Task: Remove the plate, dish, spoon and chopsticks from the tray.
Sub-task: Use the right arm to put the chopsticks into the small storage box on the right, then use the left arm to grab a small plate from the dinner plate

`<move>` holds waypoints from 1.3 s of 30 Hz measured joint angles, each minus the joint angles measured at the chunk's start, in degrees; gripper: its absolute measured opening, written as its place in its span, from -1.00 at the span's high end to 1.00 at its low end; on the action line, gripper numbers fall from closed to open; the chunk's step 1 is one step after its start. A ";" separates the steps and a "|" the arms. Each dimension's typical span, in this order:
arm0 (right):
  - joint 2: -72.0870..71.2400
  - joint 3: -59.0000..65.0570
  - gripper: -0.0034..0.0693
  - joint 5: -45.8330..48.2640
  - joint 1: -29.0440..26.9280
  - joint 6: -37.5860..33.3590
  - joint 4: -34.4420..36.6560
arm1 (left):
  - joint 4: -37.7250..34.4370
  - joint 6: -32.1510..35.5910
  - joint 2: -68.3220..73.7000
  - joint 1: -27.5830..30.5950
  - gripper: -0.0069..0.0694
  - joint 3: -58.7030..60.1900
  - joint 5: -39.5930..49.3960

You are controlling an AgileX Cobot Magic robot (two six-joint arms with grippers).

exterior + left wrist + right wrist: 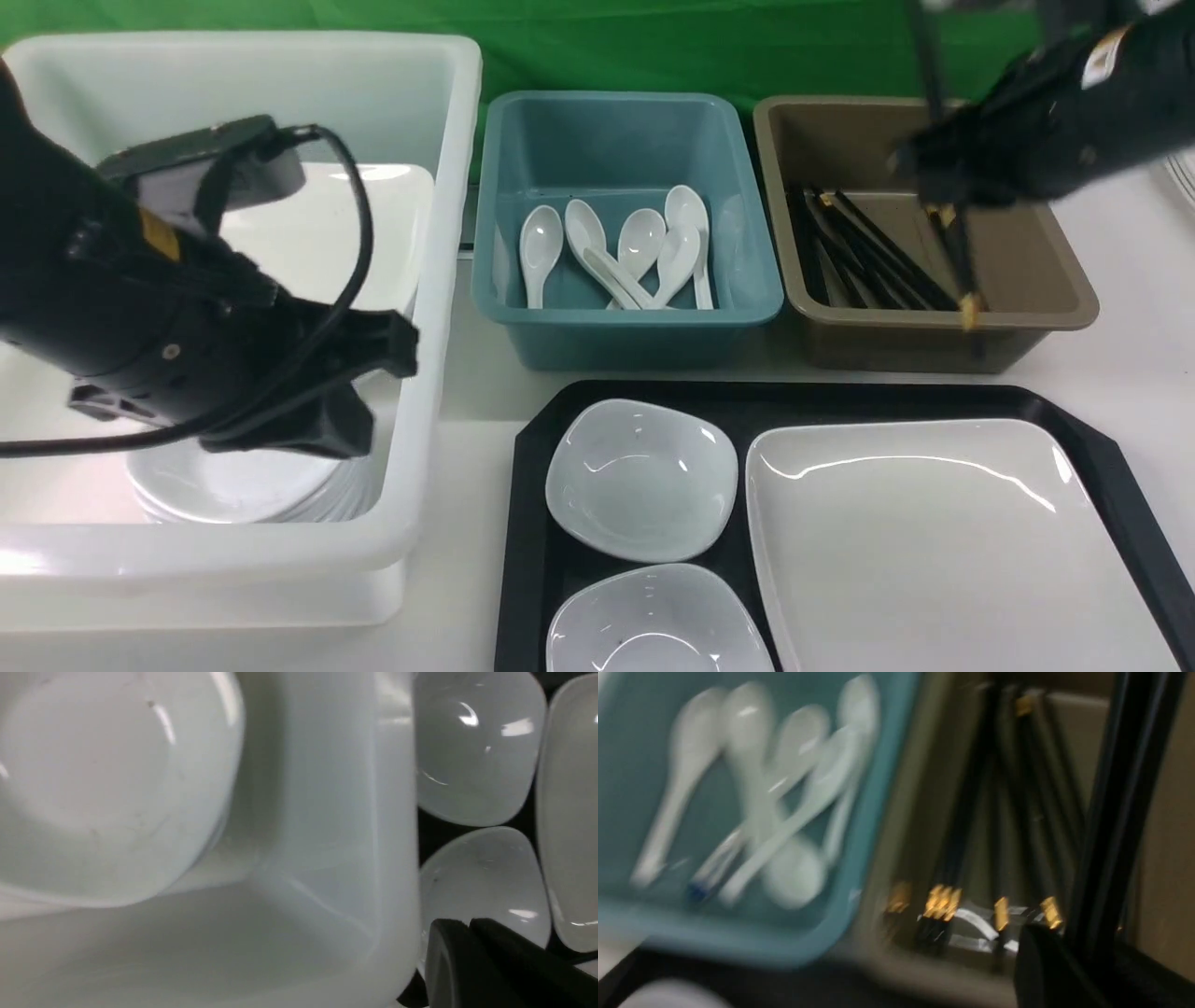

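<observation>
While the right gripper (945, 201) hangs over the brown rectangular plastic tub (1055, 280), its fingers (1041, 970) look drawn in narrow on a pair of long thin black chopsticks with gold ends (962, 271). The pair stands steeply tilted, its lower ends in front of the tub's front rim. Both views of it are blurred, so the grip itself is hard to make out. More black gold-tipped sticks (868, 257) lie slanted across the floor of the same tub.

Just beside it on the white counter (467, 523) sits the teal rectangular plastic tub (504, 308), holding several glossy white Chinese soup spoons (639, 243) that overlap each other.

Farthest left is the large white plastic tub (457, 187). It holds a stack of large white plates (392, 233) at the back and a stack of small white dishes (233, 485) nearer the front. The left gripper (468, 926) hovers over this tub, its fingers (448, 961) pressed together with only a thin seam between them.

Nearest the robot lies the big black rectangular plastic tray with cut corners (527, 523). On it rests the large glossy white rounded-square plate (934, 551), filling its right side. Two small white rounded-square dishes (641, 478) sit one behind the other on its left side, close beside the plate.
</observation>
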 joint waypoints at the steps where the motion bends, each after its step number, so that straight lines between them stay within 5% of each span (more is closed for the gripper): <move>1: 2.51 -1.77 0.68 -0.30 -0.77 0.00 0.00 | -0.49 0.74 0.31 -0.30 0.79 0.00 -0.05; 10: 18.18 -12.27 0.43 -5.92 -3.54 0.00 -0.02 | -1.53 5.49 4.84 -8.97 0.79 0.11 -0.35; 15: 21.14 -15.28 0.80 -7.25 -3.54 -0.43 -0.02 | -1.53 5.59 6.92 -14.08 0.79 0.13 -0.39; 23: 21.69 -16.48 0.84 -6.42 -3.54 -0.48 0.03 | -1.10 4.62 7.06 -14.56 0.79 0.35 0.09; 28: 18.59 -16.48 0.82 -1.09 -3.54 -3.32 0.03 | -1.10 3.73 7.06 -14.56 0.79 0.35 -0.17; 39: -10.15 -16.34 0.85 28.11 -3.59 -10.19 0.29 | 0.01 5.48 11.94 -16.05 0.79 -6.89 -0.88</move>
